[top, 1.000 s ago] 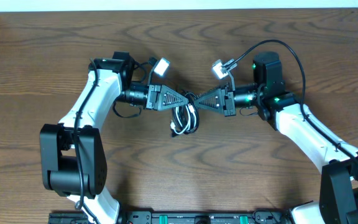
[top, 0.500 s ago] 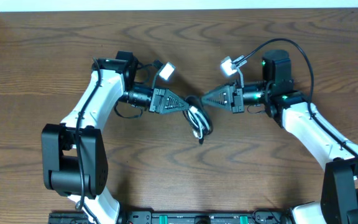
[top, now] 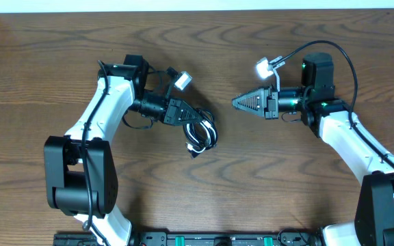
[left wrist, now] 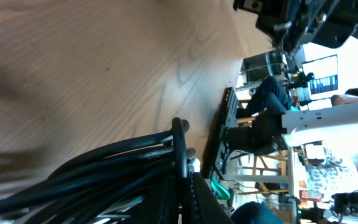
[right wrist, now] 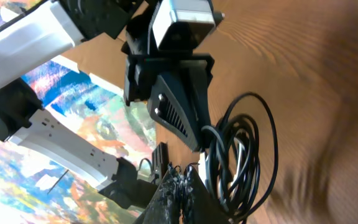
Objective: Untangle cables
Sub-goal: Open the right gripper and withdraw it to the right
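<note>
Cables (top: 202,133) sit clamped in left end effector (top: 191,117); right end effector (top: 237,103) closed, empty, apart.

We read no text, label, brand, number or sign in any view. Background monitor (left wrist: 325,76), left wrist view: screen content too small, blurred.

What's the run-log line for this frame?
left gripper: shut on cables | right gripper: shut, empty, apart from cables | cables: black and white, coiled together
</note>
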